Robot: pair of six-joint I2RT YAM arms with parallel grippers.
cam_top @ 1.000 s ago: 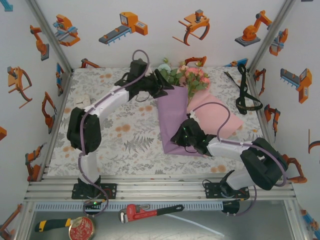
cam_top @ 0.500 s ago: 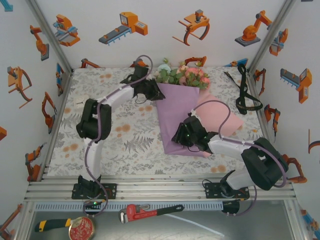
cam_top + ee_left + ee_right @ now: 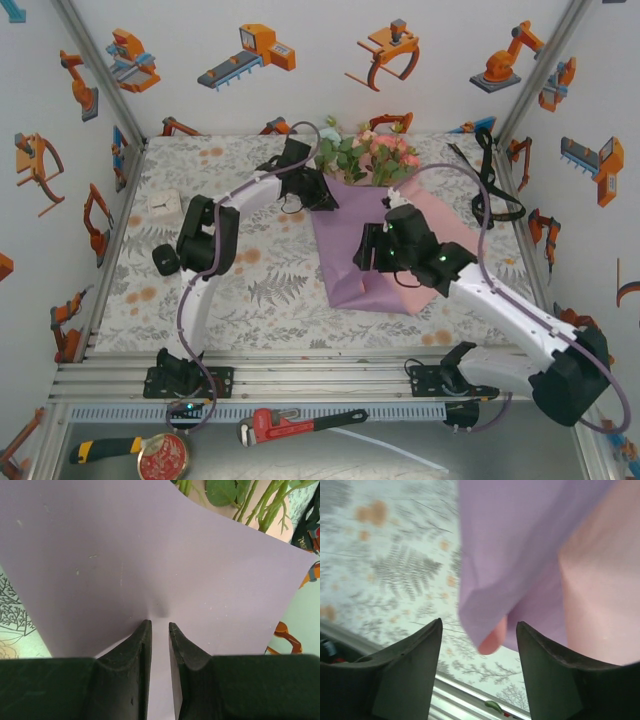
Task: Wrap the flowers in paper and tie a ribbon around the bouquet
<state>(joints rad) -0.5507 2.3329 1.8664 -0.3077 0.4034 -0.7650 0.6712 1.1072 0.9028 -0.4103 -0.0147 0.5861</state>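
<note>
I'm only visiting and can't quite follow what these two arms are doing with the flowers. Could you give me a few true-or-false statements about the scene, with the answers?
1. The left gripper is pinching the purple paper. False: its fingers are apart over it.
2. The right gripper is clamped on the paper. False: it is wide open, gripping nothing.
3. The black ribbon is tied around the flowers. False: it lies loose off to the right, apart from them.
4. The flowers poke out at the paper's far end. True.

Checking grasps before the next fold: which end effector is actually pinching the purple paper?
Neither: the left end effector is over the paper with its fingers apart. The right end effector is wide open, holding nothing.
</note>
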